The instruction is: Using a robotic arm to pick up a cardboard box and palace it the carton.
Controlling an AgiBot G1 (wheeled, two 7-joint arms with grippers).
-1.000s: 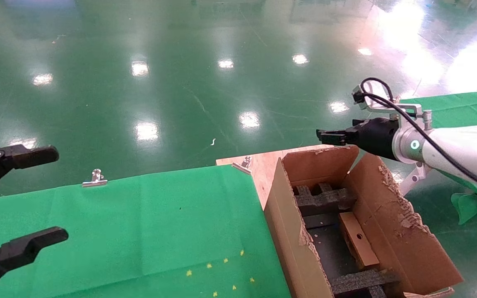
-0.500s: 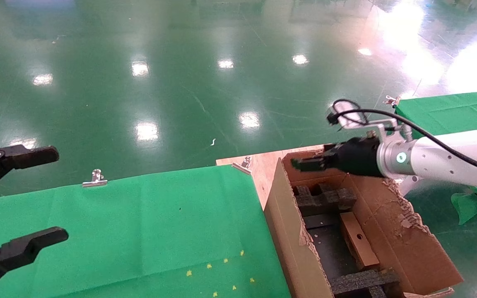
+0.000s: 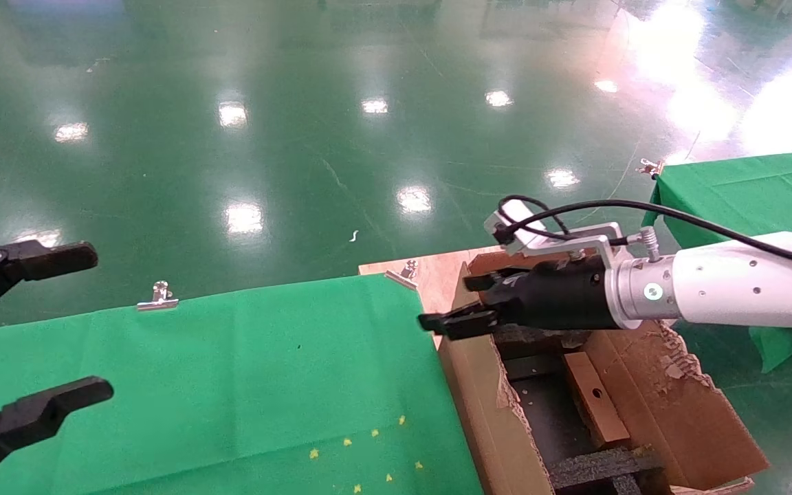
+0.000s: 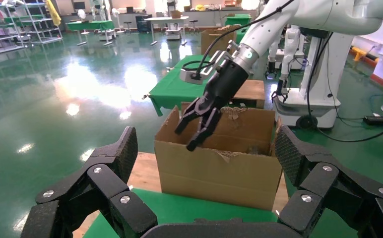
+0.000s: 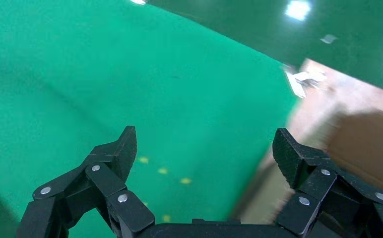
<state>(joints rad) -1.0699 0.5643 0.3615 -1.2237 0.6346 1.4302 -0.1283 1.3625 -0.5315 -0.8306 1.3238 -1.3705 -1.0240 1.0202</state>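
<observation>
The carton [image 3: 478, 385], with ragged flaps, stands right of the green cloth. The small cardboard box [image 3: 595, 399], with a round hole, lies inside it against the right wall, between black foam inserts [image 3: 540, 335]. The white robotic arm [image 3: 712, 292] reaches in from the right. My right gripper [image 3: 454, 302] is open and empty above the carton's far left corner. It also shows in the left wrist view [image 4: 194, 131], over the carton [image 4: 219, 168]. In its own view [image 5: 205, 148] it hangs over green cloth. My left gripper [image 3: 73, 323] is open and parked at the left edge.
Green cloth [image 3: 231, 378] covers the table, held by metal clips [image 3: 157, 297] [image 3: 404, 273]. A bare wooden board [image 3: 437, 271] shows at the carton's far side. A second green table [image 3: 746, 182] stands at the right. Shiny green floor lies beyond.
My right arm has swung left and down, from beyond the carton's far right corner to above its left wall. Its fingers now show spread apart. The small box has stayed in the carton.
</observation>
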